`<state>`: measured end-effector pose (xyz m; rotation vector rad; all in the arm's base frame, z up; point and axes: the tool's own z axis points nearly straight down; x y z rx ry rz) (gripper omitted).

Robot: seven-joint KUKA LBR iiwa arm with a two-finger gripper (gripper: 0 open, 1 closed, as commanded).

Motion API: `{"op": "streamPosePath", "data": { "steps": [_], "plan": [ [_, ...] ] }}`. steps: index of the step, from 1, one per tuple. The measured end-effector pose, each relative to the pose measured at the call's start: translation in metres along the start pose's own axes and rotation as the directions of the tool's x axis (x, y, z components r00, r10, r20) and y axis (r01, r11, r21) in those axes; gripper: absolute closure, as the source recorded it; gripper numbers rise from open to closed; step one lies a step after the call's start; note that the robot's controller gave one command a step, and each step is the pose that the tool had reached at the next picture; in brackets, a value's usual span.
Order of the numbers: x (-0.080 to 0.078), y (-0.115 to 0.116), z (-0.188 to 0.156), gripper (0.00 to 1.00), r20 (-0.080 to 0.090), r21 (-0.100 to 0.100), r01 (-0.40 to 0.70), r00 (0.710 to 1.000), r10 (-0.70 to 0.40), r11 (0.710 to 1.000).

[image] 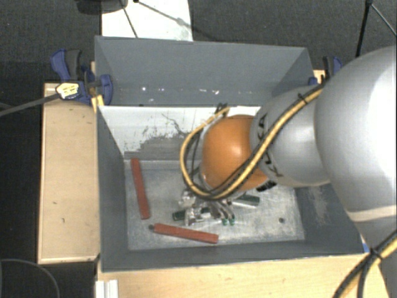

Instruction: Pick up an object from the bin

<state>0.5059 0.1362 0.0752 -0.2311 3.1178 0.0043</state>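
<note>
Front red-brown bar point(186, 233): it lies flat on the floor of the grey bin point(205, 73), close to the near wall. Its length runs roughly along that wall, with the left end a little farther back than the right.

Pincer point(201, 214): mine, set low in the bin, at or just above the floor and just behind the middle of the front red-brown bar. I cannot tell whether it touches the bar. I also cannot tell whether it is released or clenched, as the tip is too cluttered to read. Nothing can be confirmed as grasped.

Wrist: my orange cover point(226, 151) sits directly above the pincer, with yellow and black cables point(186, 160) looping round its left side. The grey arm enters from the right.

Other contents: the left red-brown bar point(138, 188) lies flat near the left wall. It runs from back to front, well apart from the pincer and not touching the front bar. A small dark green piece point(249, 200) lies on the floor just right of the pincer, partly under my wrist. I cannot identify what kind of thing it is.

Floor: scuffed and pale around the pincer.
</note>
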Motion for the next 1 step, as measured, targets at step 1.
{"op": "streamPosePath", "data": {
  "steps": [1],
  "plan": [
    [0.0074, -0.0269, -0.156, 1.0, -0.011, 0.001, 0.003, 1.0, -0.003, 1.0]
  ]
}}
